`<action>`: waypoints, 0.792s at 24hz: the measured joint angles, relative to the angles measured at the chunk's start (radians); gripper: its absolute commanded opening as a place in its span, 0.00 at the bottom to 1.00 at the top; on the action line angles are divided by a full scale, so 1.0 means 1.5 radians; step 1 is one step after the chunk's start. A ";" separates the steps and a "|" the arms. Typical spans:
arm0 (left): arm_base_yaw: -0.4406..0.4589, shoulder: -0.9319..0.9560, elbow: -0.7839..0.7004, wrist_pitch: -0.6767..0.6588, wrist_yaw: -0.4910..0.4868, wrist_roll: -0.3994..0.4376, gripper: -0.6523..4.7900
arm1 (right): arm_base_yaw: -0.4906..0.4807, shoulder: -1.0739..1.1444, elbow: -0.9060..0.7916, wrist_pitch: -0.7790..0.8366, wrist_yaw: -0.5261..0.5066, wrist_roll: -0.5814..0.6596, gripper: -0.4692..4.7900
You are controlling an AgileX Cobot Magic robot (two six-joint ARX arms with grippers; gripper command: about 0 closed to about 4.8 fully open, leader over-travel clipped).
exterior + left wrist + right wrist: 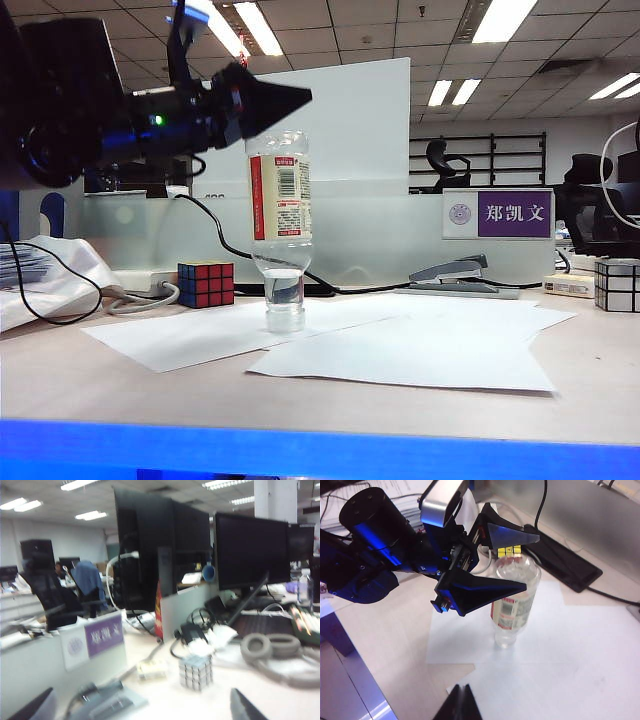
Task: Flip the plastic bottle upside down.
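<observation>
While the plastic bottle [279, 228] stands inverted on its cap, on white paper sheets [400, 350] on the tabletop [90, 390] beside a Rubik's cube [206, 284], the left gripper [507, 562] hovers at its upturned base, jaws wide apart, gripping nothing. Right gripper [462, 705]: above the tabletop, jaws together. Hazard: narrow cap footing; a finger brushing during withdrawal would likely topple it.
</observation>
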 measured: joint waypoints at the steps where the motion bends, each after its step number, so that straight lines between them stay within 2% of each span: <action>1: 0.000 -0.008 0.001 0.000 -0.008 -0.002 1.00 | 0.000 0.000 0.000 0.003 0.000 0.000 0.08; 4: 0.000 -0.058 0.002 0.001 -0.025 -0.004 0.98 | 0.000 0.000 0.000 0.011 0.000 0.000 0.08; 5: 0.000 -0.067 0.002 0.001 -0.025 -0.005 0.41 | 0.000 0.000 0.000 0.012 0.000 0.000 0.08; 6: 0.000 -0.092 0.002 0.001 -0.024 -0.008 0.13 | 0.000 0.000 0.000 0.013 0.000 0.000 0.08; 7: 0.000 -0.108 0.002 0.001 -0.024 -0.012 0.10 | 0.000 0.000 0.000 0.014 0.000 0.000 0.08; 9: 0.000 -0.162 0.002 0.001 -0.024 -0.033 0.11 | 0.000 0.000 0.000 0.021 0.000 0.000 0.08; 12: 0.001 -0.269 0.002 -0.003 -0.019 -0.089 0.11 | 0.000 -0.018 -0.001 0.053 0.005 -0.014 0.08; 14: 0.027 -0.358 0.001 -0.060 0.012 -0.107 0.11 | 0.000 -0.044 -0.001 0.098 0.032 -0.017 0.08; 16: 0.070 -0.469 0.002 -0.181 0.025 -0.108 0.11 | -0.001 -0.087 -0.001 0.147 0.045 -0.042 0.08; 17: 0.106 -0.553 0.002 -0.310 0.027 -0.082 0.11 | -0.001 -0.115 0.000 0.175 0.046 -0.067 0.08; 18: 0.127 -0.594 0.002 -0.376 0.023 -0.063 0.11 | -0.001 -0.127 0.000 0.183 0.045 -0.079 0.08; 19: 0.185 -0.696 0.002 -0.556 -0.015 0.007 0.11 | -0.001 -0.159 0.000 0.196 0.046 -0.111 0.08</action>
